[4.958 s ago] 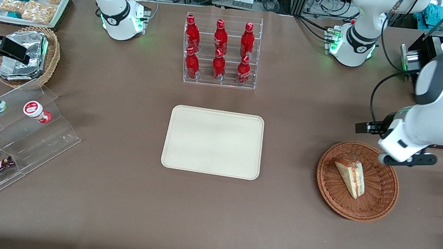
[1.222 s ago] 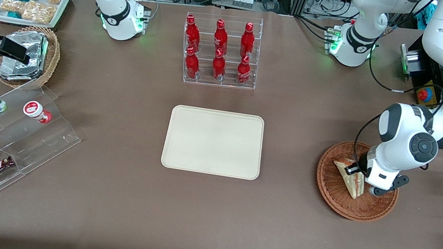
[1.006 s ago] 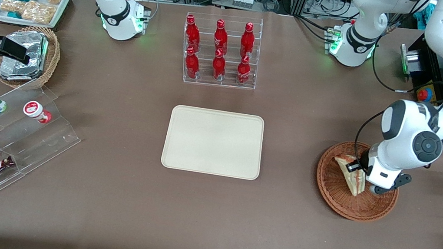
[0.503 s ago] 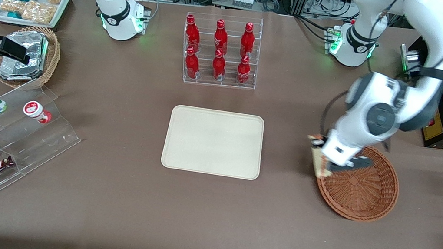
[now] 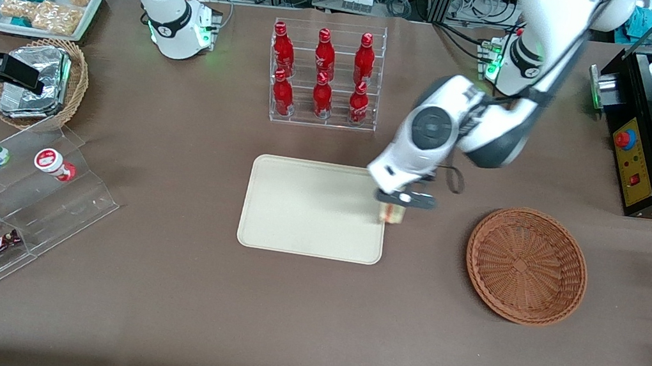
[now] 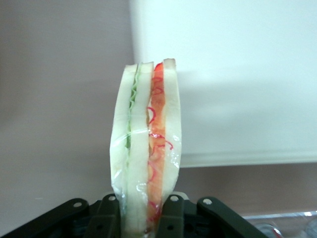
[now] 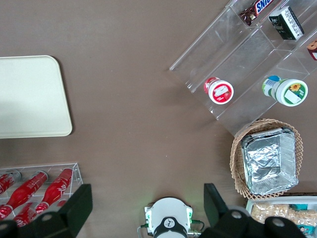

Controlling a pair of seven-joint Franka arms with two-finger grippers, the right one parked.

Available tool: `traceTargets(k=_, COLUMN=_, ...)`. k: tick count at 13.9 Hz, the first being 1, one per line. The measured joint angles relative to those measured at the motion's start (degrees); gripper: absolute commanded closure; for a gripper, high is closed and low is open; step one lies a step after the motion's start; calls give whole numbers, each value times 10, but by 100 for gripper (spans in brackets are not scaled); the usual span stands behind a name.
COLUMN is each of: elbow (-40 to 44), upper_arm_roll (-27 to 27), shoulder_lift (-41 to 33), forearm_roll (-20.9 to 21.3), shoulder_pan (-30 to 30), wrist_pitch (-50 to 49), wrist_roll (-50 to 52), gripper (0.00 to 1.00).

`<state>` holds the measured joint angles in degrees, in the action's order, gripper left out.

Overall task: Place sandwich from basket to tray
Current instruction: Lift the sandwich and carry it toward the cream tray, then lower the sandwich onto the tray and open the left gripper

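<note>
**Now the sandwich hangs over the edge of the tray**

Here we see the tool (image 5: 394,209) of the working arm above the edge of the tray (image 5: 302,212) that faces the working arm's end of the bench (image 5: 305,322). The tool is clenched on the sandwich (image 5: 392,214), which is lifted and touches nothing else. In the front view only a small pale piece of the sandwich shows under the black tool, right at the rim of the tray.

In the wrist view we see the sandwich (image 6: 147,148) standing on its end between the two black fingers (image 6: 110,218), which press on both bread faces. The clear wrap is around it. A green layer runs along one slice and a red layer along the next one. Under the sandwich we see partly the cream surface of the tray (image 6: 237,74) and partly the brown bench (image 6: 59,99), so the wedge is over the border between them.

The basket (image 5: 526,264) stands on the bench toward the working arm's end, well apart from the tray, and we see only wicker inside it.

Farther from the front camera than the tray stands a clear rack with red bottles (image 5: 323,76). Toward the parked arm's end we see a tan basket with foil packets (image 5: 40,82) and clear steps with snacks (image 5: 6,206).
</note>
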<state>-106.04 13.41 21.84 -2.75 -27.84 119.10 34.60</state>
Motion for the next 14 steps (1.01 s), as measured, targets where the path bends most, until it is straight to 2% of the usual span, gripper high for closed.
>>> traceTargets(k=4, elbow=103, upper_arm_roll=-1, shoulder_lift=100, forearm_roll=-3, shoulder_pan=-59, wrist_pitch=6, wrist_roll=54, gripper=71)
traceTargets(k=8, elbow=171, upper_arm_roll=-3, shoulder_lift=177, forearm_roll=-2, shoulder_pan=-87, wrist_pitch=20, wrist_roll=86, gripper=68)
traceTargets(k=9, elbow=177, upper_arm_roll=-3, shoulder_lift=187, forearm_roll=-1, shoulder_pan=-91, wrist_pitch=32, wrist_roll=90, gripper=62)
traceTargets(k=10, elbow=179, upper_arm_roll=-4, shoulder_lift=195, forearm_roll=3, shoulder_pan=-94, wrist_pitch=42, wrist_roll=95, gripper=39)
traceTargets(k=11, elbow=180, upper_arm_roll=-3, shoulder_lift=201, forearm_roll=8, shoulder_pan=-96, wrist_pitch=51, wrist_roll=101, gripper=29)
traceTargets(k=12, elbow=180, upper_arm_roll=-3, shoulder_lift=206, forearm_roll=14, shoulder_pan=-98, wrist_pitch=58, wrist_roll=108, gripper=3)
traceTargets(k=14, elbow=181, upper_arm_roll=-4, shoulder_lift=209, forearm_roll=27, shoulder_pan=-101, wrist_pitch=73, wrist_roll=120, gripper=0)
